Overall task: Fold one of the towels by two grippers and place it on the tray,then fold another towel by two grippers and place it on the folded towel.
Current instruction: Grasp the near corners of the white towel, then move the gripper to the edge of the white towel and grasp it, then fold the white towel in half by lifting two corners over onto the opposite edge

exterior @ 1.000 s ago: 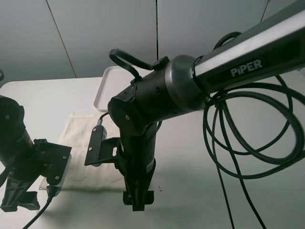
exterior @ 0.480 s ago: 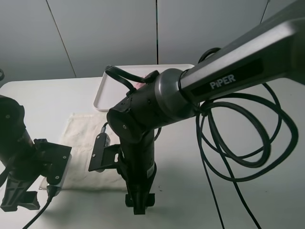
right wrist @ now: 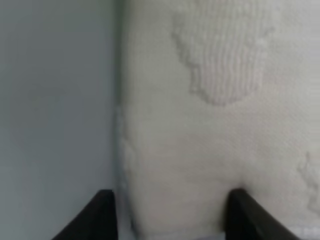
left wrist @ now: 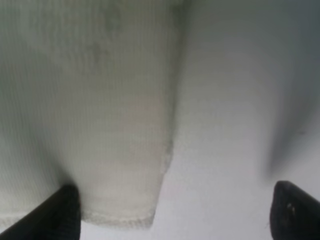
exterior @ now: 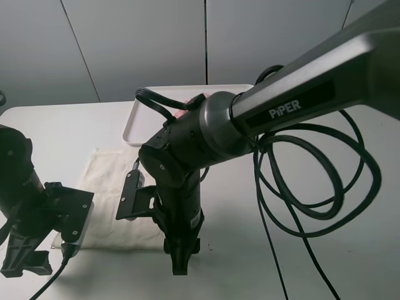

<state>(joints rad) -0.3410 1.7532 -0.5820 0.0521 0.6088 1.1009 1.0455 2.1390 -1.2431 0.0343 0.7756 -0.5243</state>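
Observation:
A white towel lies flat on the table, left of centre. Its near edge shows in the left wrist view and the right wrist view. My left gripper is open wide at the towel's near left corner, with one fingertip on the cloth. My right gripper is open at the near right corner, its jaws astride the towel's edge. The white tray stands at the back, with something pink just visible behind my right arm.
My right arm's black cable loops over the table on the right. The right arm's body hides much of the tray and the towel's right part. A grey panelled wall stands behind the table.
My right arm has shifted a little and its gripper has turned and dropped slightly at the towel's near edge; more of the tray shows. The left arm has not moved.

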